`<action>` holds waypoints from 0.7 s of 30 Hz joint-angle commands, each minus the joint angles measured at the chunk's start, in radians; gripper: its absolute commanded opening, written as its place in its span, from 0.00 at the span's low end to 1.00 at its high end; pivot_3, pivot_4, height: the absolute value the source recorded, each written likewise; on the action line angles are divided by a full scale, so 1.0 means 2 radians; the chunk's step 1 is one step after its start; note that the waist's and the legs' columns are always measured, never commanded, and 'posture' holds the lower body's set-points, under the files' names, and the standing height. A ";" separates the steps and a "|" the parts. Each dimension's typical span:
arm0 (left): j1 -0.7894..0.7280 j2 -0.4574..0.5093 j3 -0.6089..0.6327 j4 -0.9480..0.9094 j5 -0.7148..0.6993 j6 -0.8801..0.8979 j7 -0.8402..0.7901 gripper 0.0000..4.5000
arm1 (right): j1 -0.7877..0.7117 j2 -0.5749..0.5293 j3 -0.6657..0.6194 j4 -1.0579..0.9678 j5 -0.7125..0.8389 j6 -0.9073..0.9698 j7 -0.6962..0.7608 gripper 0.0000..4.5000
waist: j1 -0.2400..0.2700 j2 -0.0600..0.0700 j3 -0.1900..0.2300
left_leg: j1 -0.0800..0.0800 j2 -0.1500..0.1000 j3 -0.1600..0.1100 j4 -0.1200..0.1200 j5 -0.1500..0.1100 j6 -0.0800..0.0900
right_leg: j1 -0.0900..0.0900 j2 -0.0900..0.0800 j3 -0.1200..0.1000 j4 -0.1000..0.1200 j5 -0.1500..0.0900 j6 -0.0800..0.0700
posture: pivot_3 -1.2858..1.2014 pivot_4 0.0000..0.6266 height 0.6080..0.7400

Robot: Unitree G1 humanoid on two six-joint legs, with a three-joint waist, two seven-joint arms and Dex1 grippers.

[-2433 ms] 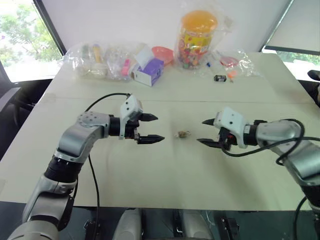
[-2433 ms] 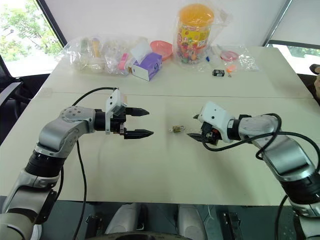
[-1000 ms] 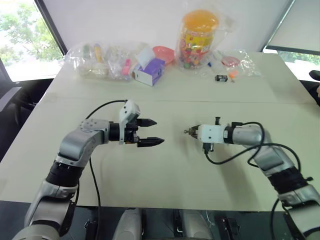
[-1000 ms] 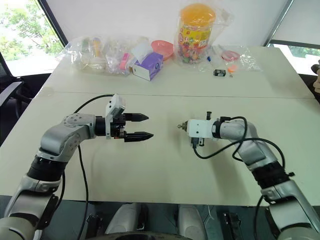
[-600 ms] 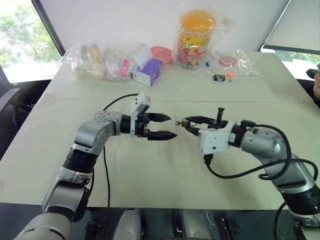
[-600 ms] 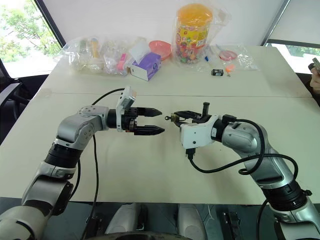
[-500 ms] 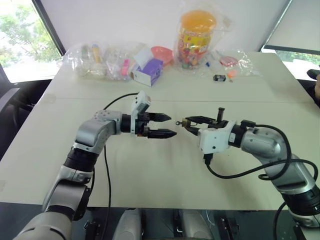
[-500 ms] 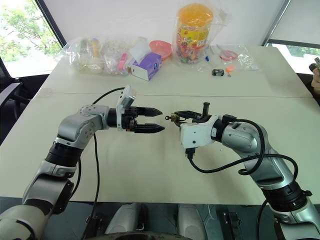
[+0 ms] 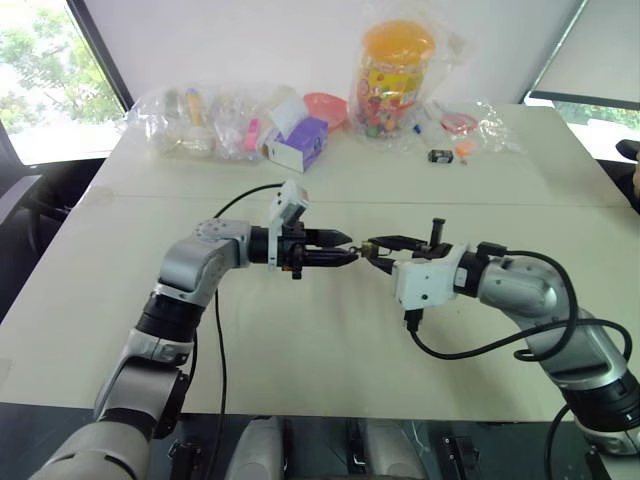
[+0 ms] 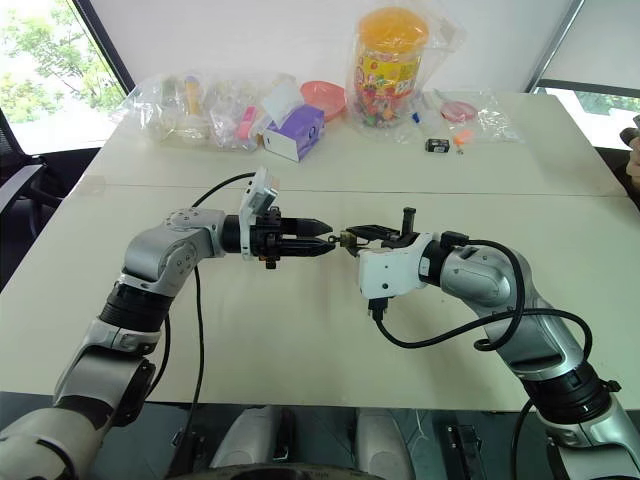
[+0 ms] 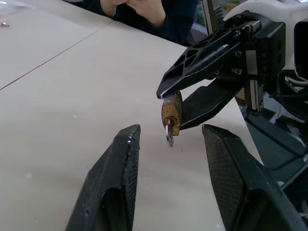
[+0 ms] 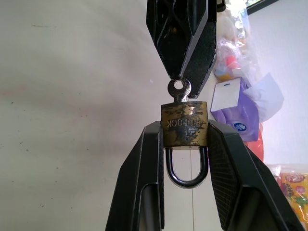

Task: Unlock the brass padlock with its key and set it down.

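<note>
My right gripper [image 9: 370, 246] is shut on the brass padlock [image 12: 185, 124] and holds it above the middle of the table [image 9: 300, 340]. Its fingers [image 12: 144, 187] clamp the lock's body on both sides, the silver shackle [image 12: 187, 175] pointing back at the wrist. The key [image 12: 179, 89] sticks out of the lock towards my left gripper [image 9: 343, 250]. The left gripper's fingers [image 11: 122, 168] stand a little apart on either side of the key [image 11: 169, 136], with a gap to each, and nothing is held.
Along the far edge stand an orange-lidded jar [image 9: 397, 70], a purple box [image 9: 300, 143], clear plastic bags [image 9: 200, 120] and a small black and orange item [image 9: 445, 155]. A person's hands [image 11: 139, 7] rest beyond the table's right side.
The right gripper has lifted the padlock off the table. The left gripper has moved right up to the key and narrowed its fingers.
</note>
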 commanded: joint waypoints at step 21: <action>0.020 -0.021 -0.039 0.000 0.144 -0.342 0.005 0.01 | -0.036 0.047 -0.033 -0.098 0.182 0.254 0.053 0.15 | 0.002 0.000 0.000 | 0.000 0.000 0.000 0.000 0.000 0.000 | 0.000 0.000 0.000 0.000 0.000 0.000 | 0.52 0.24 1.00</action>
